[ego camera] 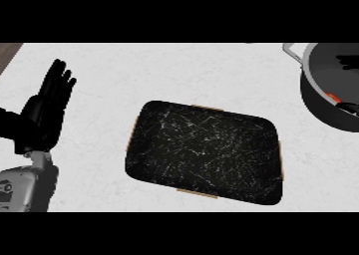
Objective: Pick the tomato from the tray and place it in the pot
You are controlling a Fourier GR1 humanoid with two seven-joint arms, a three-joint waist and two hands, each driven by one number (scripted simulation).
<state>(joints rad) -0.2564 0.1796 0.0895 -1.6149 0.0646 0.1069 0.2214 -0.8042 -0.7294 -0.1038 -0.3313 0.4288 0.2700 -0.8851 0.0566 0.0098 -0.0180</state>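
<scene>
The black tray [204, 149] with thin tan edges lies in the middle of the white counter, and nothing rests on it. The grey pot [322, 102] stands at the upper right, cut off by the view's edge. Inside it, my right hand [354, 107] shows only as dark fingers spread open, and of the tomato [333, 97] just a small red sliver is visible. My left hand [46, 107] rests open at the far left with its fingers up, well away from the tray.
A metal handle [291, 51] sticks out from the pot's upper left rim. A strip of wooden surface [2, 57] shows at the top left corner. White counter surrounds the tray.
</scene>
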